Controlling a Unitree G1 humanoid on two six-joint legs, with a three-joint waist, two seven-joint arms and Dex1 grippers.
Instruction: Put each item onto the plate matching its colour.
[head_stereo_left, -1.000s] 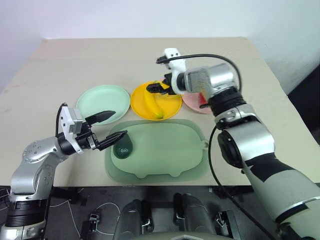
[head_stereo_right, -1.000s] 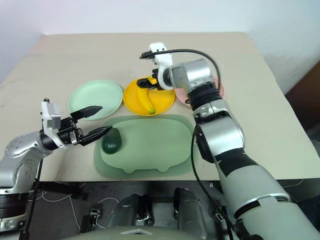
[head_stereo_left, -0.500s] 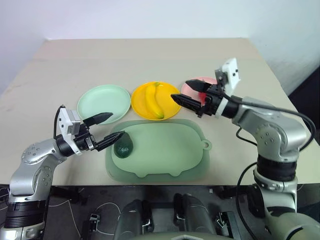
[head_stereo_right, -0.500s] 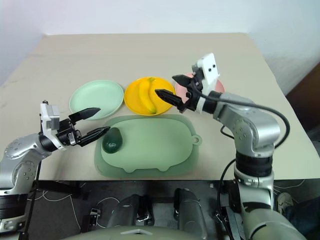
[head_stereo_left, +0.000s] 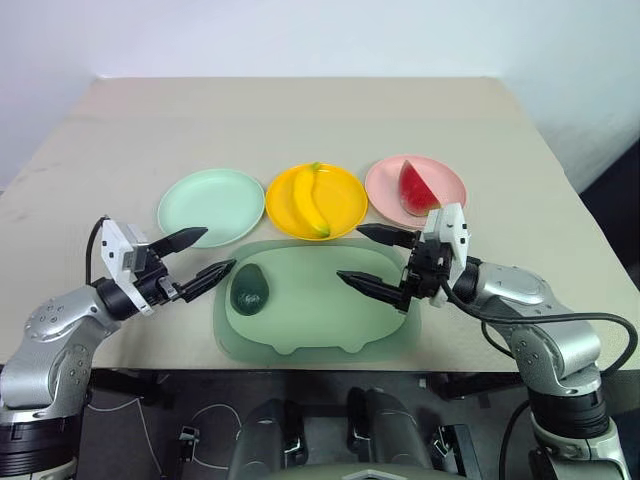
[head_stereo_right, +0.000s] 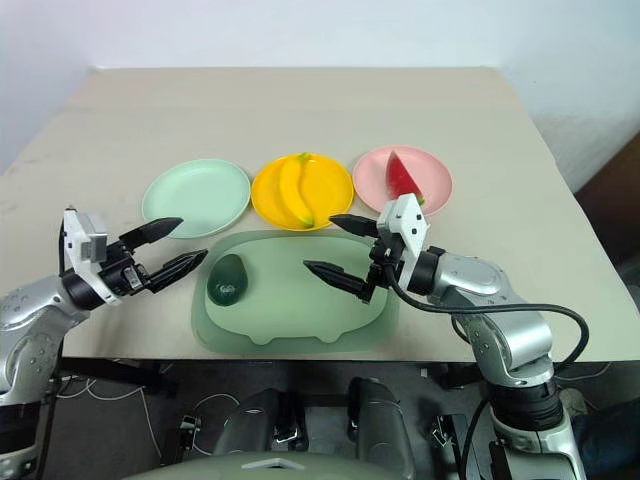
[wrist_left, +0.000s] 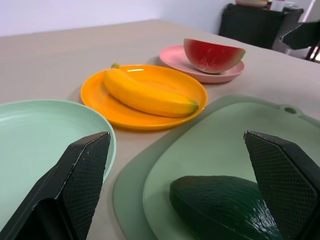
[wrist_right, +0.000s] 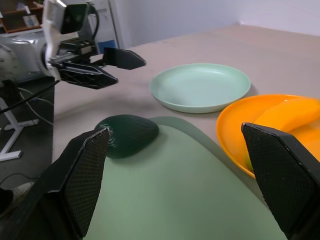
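While banana (head_stereo_left: 311, 200) and watermelon (head_stereo_left: 416, 186) sit matched, the released left tool (head_stereo_left: 207, 258) should straddle the avocado (head_stereo_left: 249, 289) at lower left, then lift toward the mint plate (head_stereo_left: 210, 207).

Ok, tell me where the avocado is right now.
The avocado lies on the left end of the pale green tray, just in front of the mint green plate and beside the open left gripper.

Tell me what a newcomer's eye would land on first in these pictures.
Three bright plates stand in a row across the table: the mint green plate bare, the yellow plate bearing the banana, the pink plate bearing the watermelon wedge. Nearer the robot, the dark avocado lies alone on the pale green tray, with the open left gripper and right gripper on either side.
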